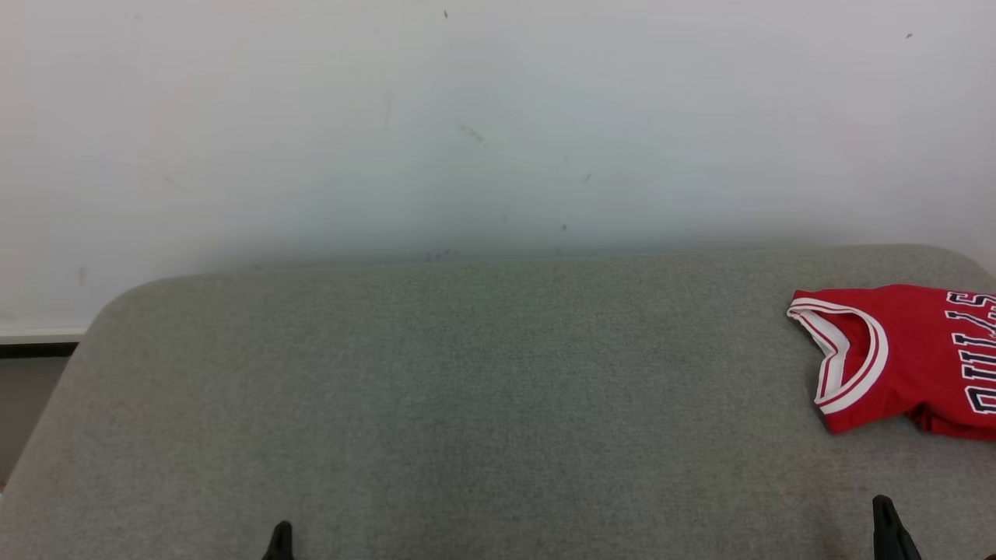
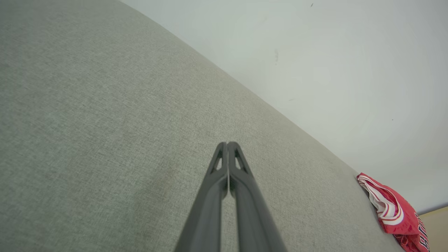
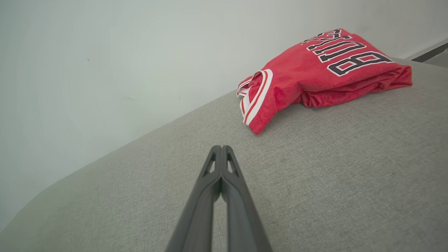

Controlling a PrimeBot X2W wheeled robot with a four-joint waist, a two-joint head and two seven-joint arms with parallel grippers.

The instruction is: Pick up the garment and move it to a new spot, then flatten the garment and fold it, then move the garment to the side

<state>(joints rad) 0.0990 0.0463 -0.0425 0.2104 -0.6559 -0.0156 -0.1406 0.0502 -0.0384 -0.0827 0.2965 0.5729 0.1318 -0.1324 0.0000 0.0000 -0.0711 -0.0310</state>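
Note:
The garment (image 1: 906, 362) is a red jersey with white-trimmed armholes and dark lettering, lying folded at the far right of the grey padded table (image 1: 482, 389); part of it runs past the head view's right edge. It also lies ahead and to the right in the right wrist view, garment (image 3: 315, 70), and at the lower right in the left wrist view, garment (image 2: 392, 210). My left gripper (image 2: 227, 144) is shut with nothing in it, over bare fabric. My right gripper (image 3: 221, 147) is shut and empty too, a short way in front of the jersey. Both tips peek up at the head view's bottom edge, left gripper (image 1: 280, 537), right gripper (image 1: 883, 513).
A pale wall (image 1: 498, 117) rises right behind the table. The table's corners are rounded, and its left edge drops to a floor strip (image 1: 31, 389) with a dark baseboard.

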